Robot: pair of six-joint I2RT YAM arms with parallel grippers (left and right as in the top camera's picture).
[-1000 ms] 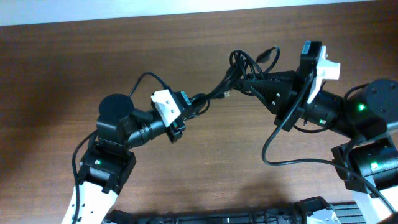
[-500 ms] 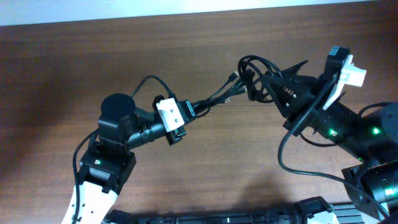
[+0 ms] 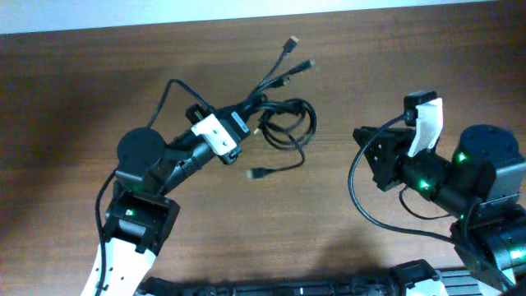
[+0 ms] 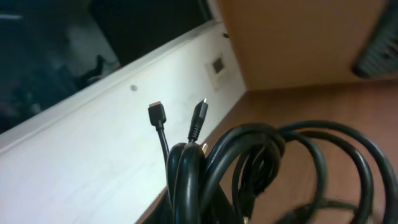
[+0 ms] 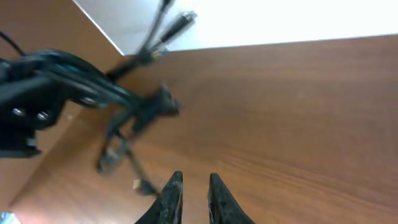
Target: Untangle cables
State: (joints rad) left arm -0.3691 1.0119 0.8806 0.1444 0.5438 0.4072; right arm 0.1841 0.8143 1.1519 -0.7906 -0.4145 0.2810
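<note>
Find the left gripper (image 3: 241, 123) pinched onto the cables (image 4: 186, 180), with the whole bunch gathered in one clamp over the far part of the wooden table (image 3: 82, 90). Cannot see its fingers in the wrist view, so take the grip from the overhead. Note three plug ends (image 4: 155, 111) poking out past the clamp, a round loop just right of it, and one loose plug (image 3: 256, 173) trailing nearer the robot. Read the right gripper (image 5: 194, 194) as almost pressed together, a slim gap only, nothing in it, well apart from the bunch. Judge the strands not yet separated. Main risk: tugging the loop with everything clamped together, cinching the crossings tighter instead of freeing a cord. Second risk: reaching in with so narrow a gap and shoving the loop aside rather than catching one strand. Also possible: snagging the right arm's own thick wire (image 3: 352, 189) in the loop.
</note>
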